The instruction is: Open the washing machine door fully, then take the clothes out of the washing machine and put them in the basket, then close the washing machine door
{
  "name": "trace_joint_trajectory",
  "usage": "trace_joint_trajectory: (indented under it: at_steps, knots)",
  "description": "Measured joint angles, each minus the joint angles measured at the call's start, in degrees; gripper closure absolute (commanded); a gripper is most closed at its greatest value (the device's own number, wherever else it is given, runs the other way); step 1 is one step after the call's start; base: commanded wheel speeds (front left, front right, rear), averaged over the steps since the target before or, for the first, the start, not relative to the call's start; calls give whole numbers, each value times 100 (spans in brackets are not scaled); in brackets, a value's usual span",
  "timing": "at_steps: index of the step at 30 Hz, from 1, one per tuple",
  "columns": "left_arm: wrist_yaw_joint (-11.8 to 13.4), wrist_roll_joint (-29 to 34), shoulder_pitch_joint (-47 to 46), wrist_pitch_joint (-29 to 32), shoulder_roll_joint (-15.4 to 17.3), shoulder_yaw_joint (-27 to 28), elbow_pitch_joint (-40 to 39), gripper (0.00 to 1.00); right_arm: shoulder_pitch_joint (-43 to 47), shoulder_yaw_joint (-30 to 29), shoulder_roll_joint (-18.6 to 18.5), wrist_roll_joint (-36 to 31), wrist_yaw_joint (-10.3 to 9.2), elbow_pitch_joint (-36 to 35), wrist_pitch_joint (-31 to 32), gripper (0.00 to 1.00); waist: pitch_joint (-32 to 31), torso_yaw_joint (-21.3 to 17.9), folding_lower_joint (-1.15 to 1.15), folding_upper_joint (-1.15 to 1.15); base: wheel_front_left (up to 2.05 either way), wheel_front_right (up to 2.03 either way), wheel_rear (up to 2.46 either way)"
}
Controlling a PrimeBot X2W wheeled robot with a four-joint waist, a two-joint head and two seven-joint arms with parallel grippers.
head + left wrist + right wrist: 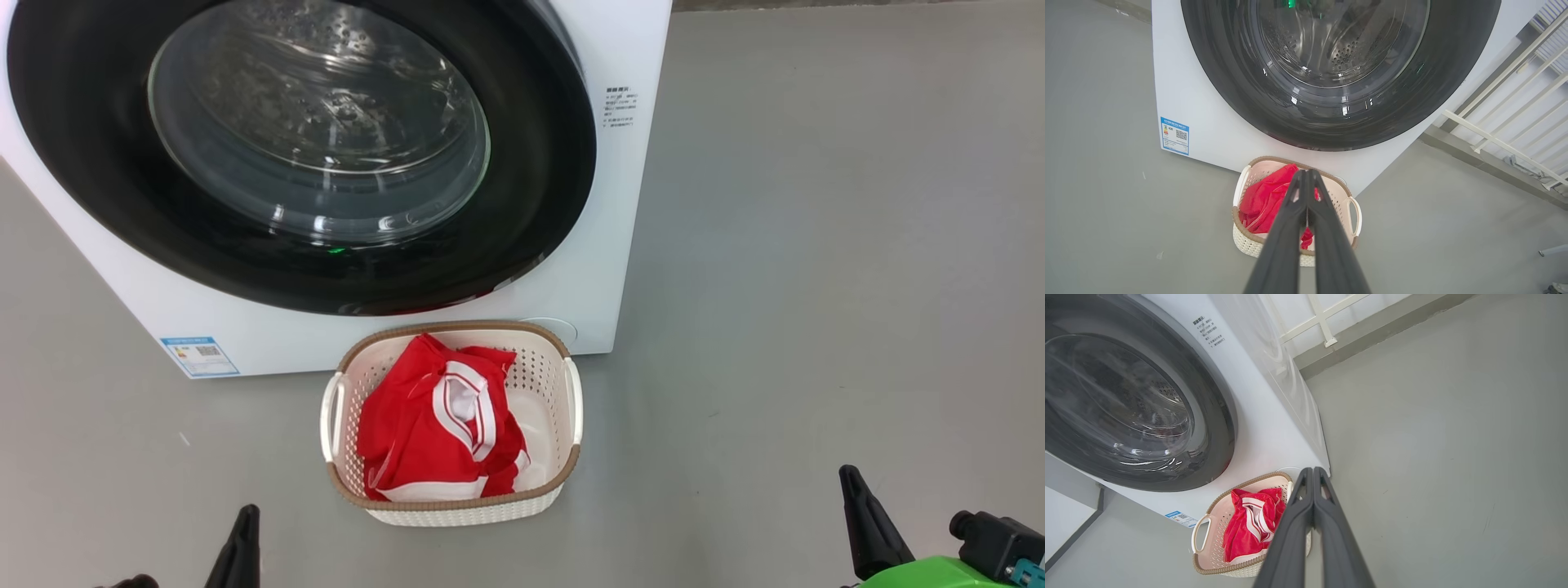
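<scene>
The washing machine (pixel 106 278) stood on the grey floor (pixel 816 286), and its round door (pixel 539 163) with the black rim lay shut flat against the white front. Through the glass, the steel drum showed with no red cloth that I could make out. A small blue label (pixel 200 356) sat on the lower left corner of the front.

Just in front of the machine, under the door's lower edge, the basket (pixel 457 510) rested on the floor. The red clothes (pixel 433 425) with white bands lay bundled inside it, heaped toward its left side, leaving part of the pale basket floor bare on the right.

The left hand (pixel 1306 173) hung above the floor short of the basket, its two dark fingers (pixel 1286 245) pressed together and holding nothing. The right hand (pixel 1312 470) hung off to the basket's right, its fingers (pixel 1290 539) likewise together and empty. A white railing (pixel 1506 143) ran beside the machine.
</scene>
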Motion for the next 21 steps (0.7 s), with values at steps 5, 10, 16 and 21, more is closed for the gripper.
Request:
trace_joint_trajectory:
  at_steps: [5, 10, 16, 21]
  knots:
    - [0, -280, -16, 82, -9, 13, -1, 100, -12, -15, -1, 259, 0, -20, 87, 100, -16, 3, 0, 0, 0, 0, 0]
    - [0, -557, -21, 151, -44, 25, 0, 100, -53, -36, -2, 499, 0, -42, 175, 100, -33, 6, 0, 0, 0, 0, 0]
    - [0, -901, -66, 253, -56, 42, 0, 100, -67, -62, -2, 838, 0, -64, 279, 100, -53, 9, 0, 0, 0, 0, 0]
    - [0, -1203, -81, 347, -69, 58, -1, 100, -90, -86, -4, 1150, 0, -81, 342, 100, -69, 12, 0, 0, 0, 0, 0]
